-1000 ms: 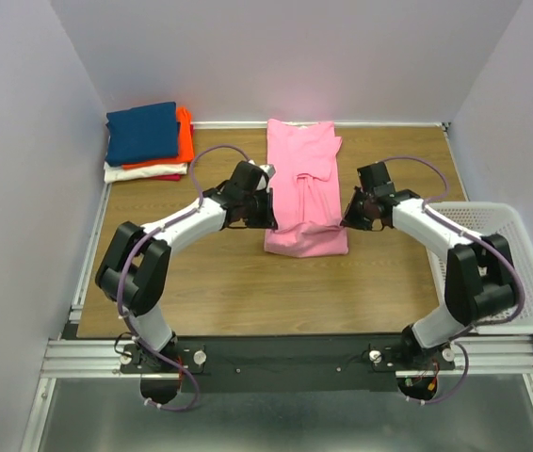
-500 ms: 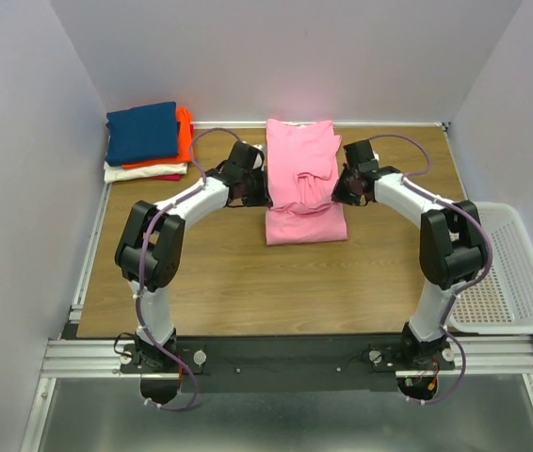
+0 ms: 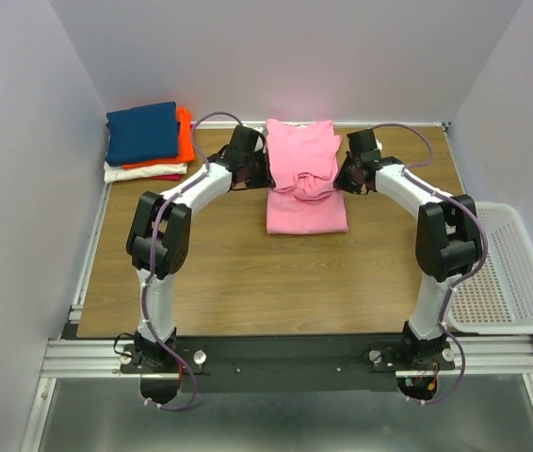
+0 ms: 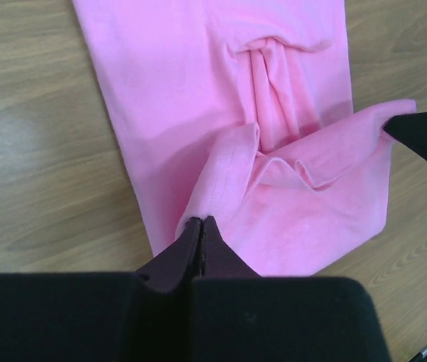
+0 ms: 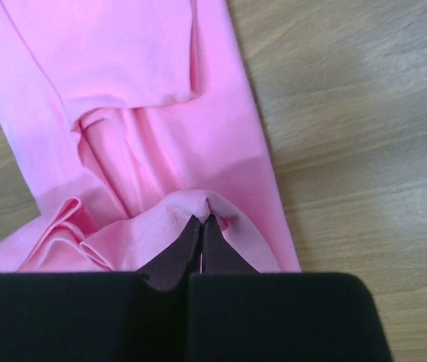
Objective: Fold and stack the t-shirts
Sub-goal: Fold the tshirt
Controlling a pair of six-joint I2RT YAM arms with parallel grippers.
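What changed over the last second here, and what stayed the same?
The left gripper and right gripper, both shut on the hem of the pink t-shirt, carried it away from the arm bases toward the collar, so the shirt's near edge drew back up the table. Nothing was newly grasped or released. The folded stack and basket stayed put.

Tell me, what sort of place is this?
Likely a robot test booth, not a home: plain walls box in a wooden table, a left arm and right arm are bolted to a metal rail, and a pink t-shirt lies near a stack of folded shirts.
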